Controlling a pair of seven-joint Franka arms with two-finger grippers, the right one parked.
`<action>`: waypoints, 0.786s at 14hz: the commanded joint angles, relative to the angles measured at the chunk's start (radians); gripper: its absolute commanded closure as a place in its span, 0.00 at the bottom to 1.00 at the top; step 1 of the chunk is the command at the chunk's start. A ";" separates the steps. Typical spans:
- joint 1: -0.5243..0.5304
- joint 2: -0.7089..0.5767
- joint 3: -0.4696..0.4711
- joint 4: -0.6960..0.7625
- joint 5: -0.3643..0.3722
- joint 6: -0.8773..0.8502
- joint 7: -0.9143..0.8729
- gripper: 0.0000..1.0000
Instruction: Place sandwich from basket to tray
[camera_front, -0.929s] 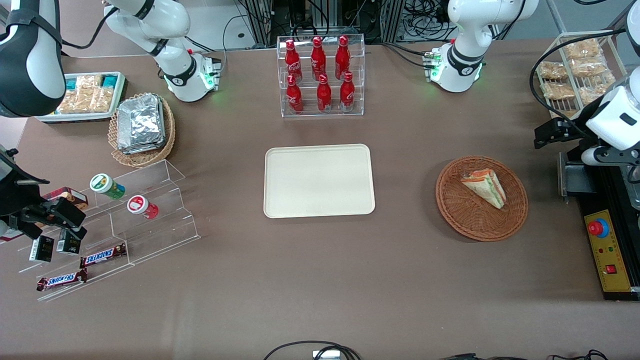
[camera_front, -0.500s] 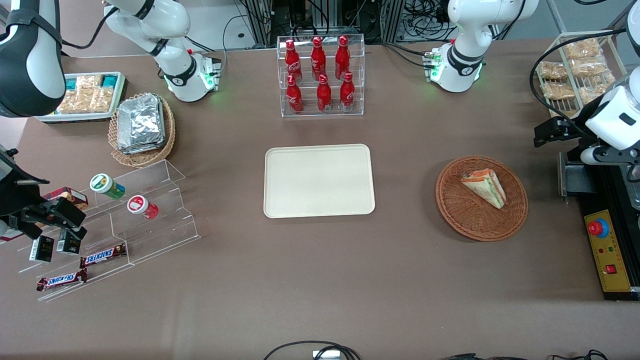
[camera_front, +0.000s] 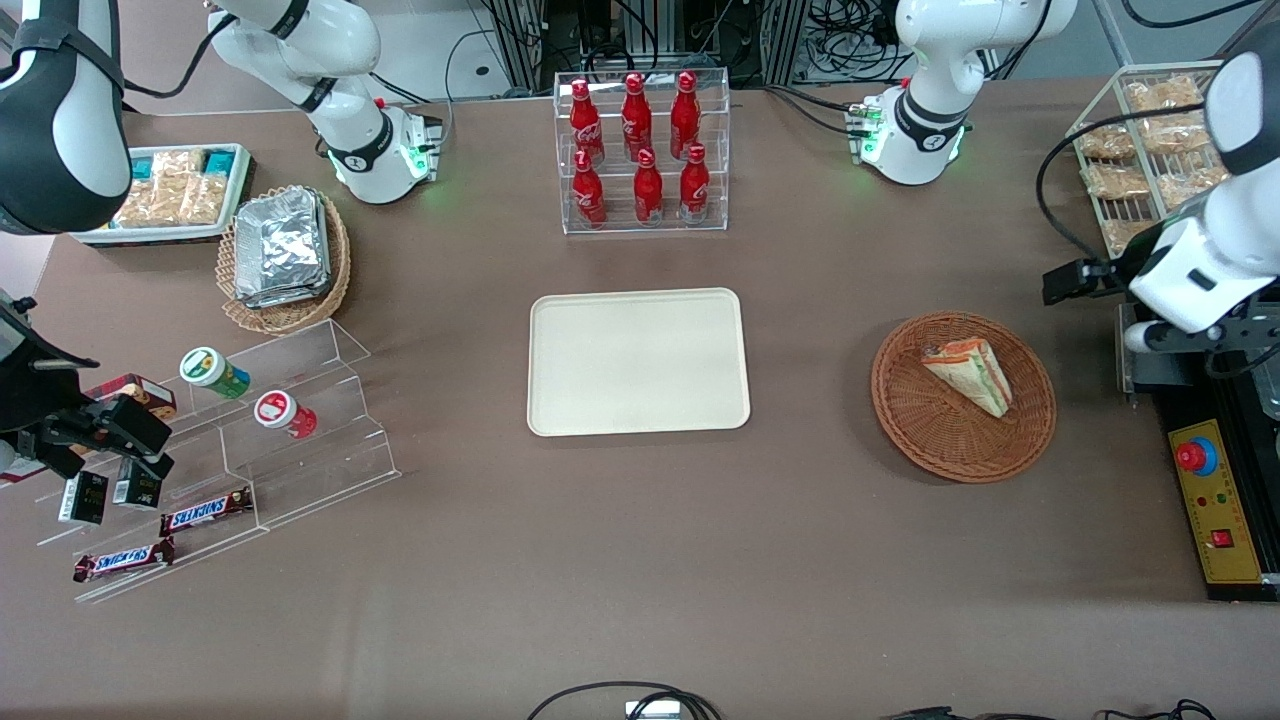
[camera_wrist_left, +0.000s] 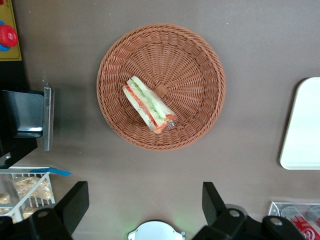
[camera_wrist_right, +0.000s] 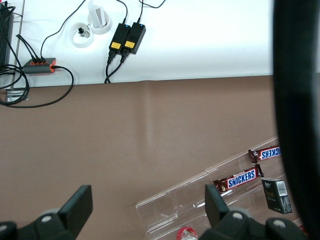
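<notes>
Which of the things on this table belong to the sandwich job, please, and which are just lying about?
Job:
sandwich
reddish basket holding it
cream tray
left gripper, jaws open, above the table beside the basket

Lying about:
red bottles
foil packs
Snickers bars

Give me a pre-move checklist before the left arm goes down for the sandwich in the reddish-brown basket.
1. Sandwich lies in the basket, uncovered: ok.
2. Gripper jaws wide apart, holding nothing: ok.
3. Gripper lined up over the sandwich: not ok; it hangs high above the table, off to one side of the basket rather than over the wedge.
4. Jaws turned to close across the wedge's thin width: cannot tell.
5. Tray bare and ready to receive: ok.
6. Way from basket to tray: ok, only bare table between them.
</notes>
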 joint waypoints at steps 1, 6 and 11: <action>0.015 -0.108 -0.004 -0.223 0.003 0.164 -0.066 0.00; 0.015 -0.141 -0.005 -0.445 0.006 0.400 -0.207 0.00; 0.015 -0.126 -0.005 -0.583 0.006 0.604 -0.337 0.00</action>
